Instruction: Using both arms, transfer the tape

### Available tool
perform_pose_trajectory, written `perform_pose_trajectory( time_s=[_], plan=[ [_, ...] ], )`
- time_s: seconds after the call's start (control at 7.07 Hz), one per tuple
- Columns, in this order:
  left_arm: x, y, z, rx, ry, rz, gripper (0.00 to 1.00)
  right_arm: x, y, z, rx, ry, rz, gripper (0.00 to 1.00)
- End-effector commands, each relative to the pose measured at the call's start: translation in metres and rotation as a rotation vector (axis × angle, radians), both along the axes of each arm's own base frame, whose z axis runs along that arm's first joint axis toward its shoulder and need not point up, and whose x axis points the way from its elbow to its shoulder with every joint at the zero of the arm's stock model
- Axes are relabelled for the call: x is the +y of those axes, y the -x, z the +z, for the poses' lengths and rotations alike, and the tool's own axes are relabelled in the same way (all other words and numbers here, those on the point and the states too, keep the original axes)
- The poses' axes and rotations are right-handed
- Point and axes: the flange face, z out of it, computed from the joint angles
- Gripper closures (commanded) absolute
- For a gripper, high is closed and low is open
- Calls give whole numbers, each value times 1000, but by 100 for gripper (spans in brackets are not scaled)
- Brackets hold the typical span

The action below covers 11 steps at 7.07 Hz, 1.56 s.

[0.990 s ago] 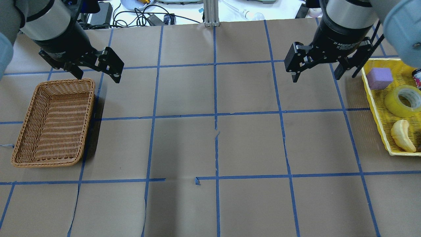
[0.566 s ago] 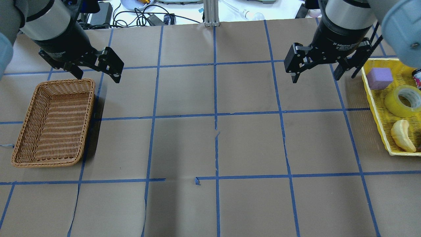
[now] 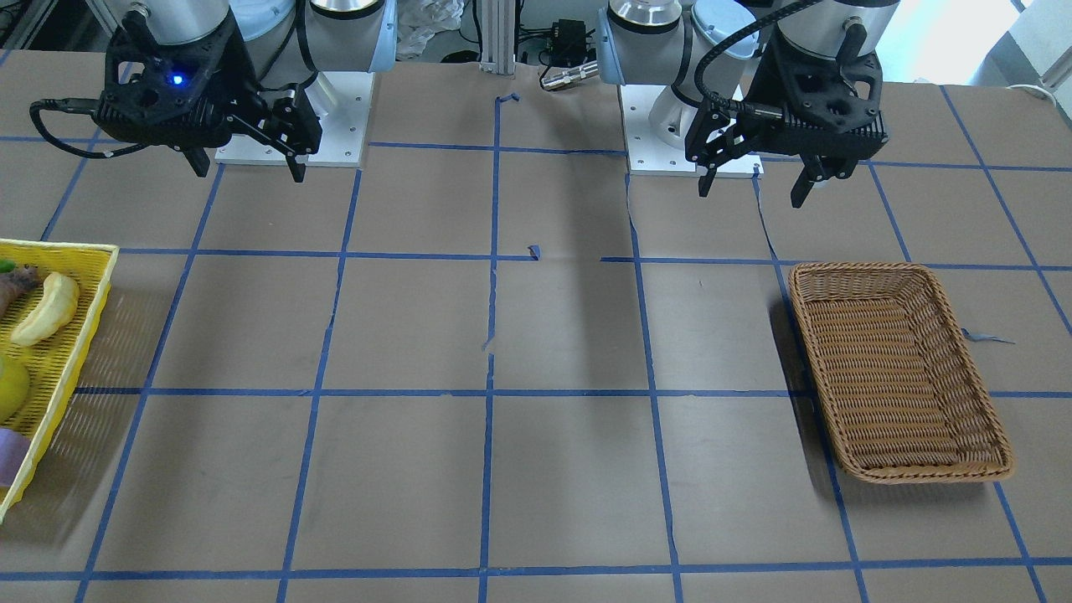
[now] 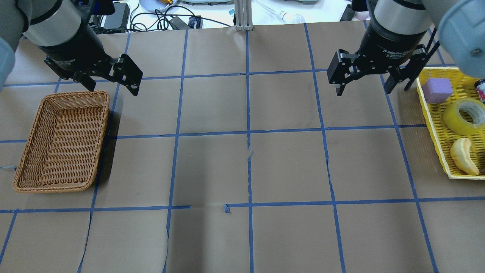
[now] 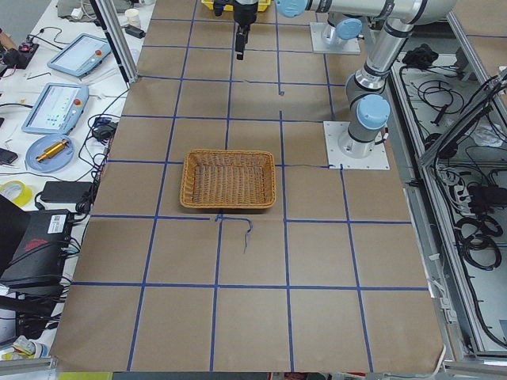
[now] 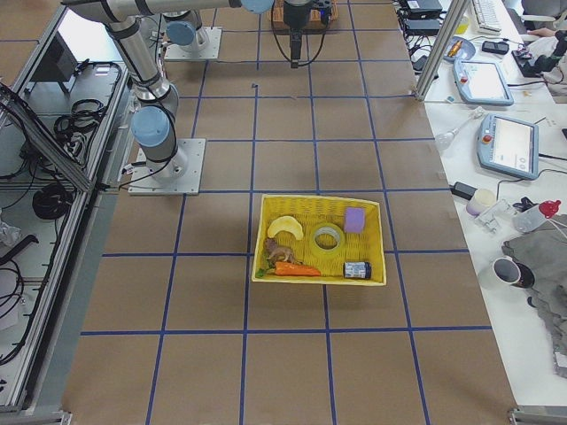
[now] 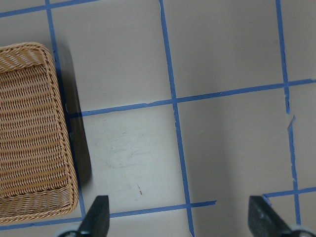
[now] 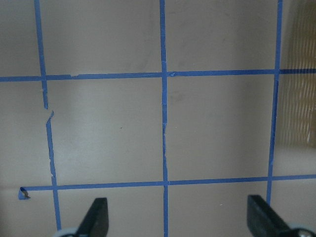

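Observation:
The yellow tape roll with its whitish core lies in the yellow mesh tray at the table's right edge. It also shows in the exterior right view and at the left edge of the front-facing view. My right gripper hangs open and empty above the table, left of the tray and apart from the tape; the front-facing view shows it too. My left gripper is open and empty above the far right corner of the wicker basket. Both wrist views show open fingers over bare paper.
The yellow tray also holds a pale banana, a purple block, a carrot and a dark bottle. The wicker basket is empty. Brown paper with blue tape lines covers the table. Cables and devices lie beyond the far edge.
My right gripper has shifted very slightly. The left arm, the tape and the basket have not moved.

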Motion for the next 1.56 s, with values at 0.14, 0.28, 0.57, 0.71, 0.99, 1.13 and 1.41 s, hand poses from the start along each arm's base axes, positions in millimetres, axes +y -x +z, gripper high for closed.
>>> perform_pose_trajectory(
  time_s=[0.14, 0.28, 0.57, 0.71, 0.99, 1.13, 1.41],
  plan=[
    [0, 0, 0, 1, 0, 0, 0, -31, 74, -21, 11, -33, 153, 0],
    [0, 0, -1, 0, -2, 0, 0, -52, 153, -41, -10, -58, 160, 0],
    [0, 0, -1, 0, -2, 0, 0, -103, 282, -116, -4, -37, 248, 0],
    [0, 0, 0, 0, 0, 0, 0, -111, 315, -149, -1, -39, 261, 0],
    [0, 0, 0, 1, 0, 0, 0, -115, 376, -214, 12, -71, 286, 0],
    [0, 0, 0, 0, 0, 0, 0, -110, 394, -242, -20, -103, 259, 0],
    [0, 0, -1, 0, -2, 0, 0, -113, 425, -287, 13, -126, 225, 0]
  ],
)
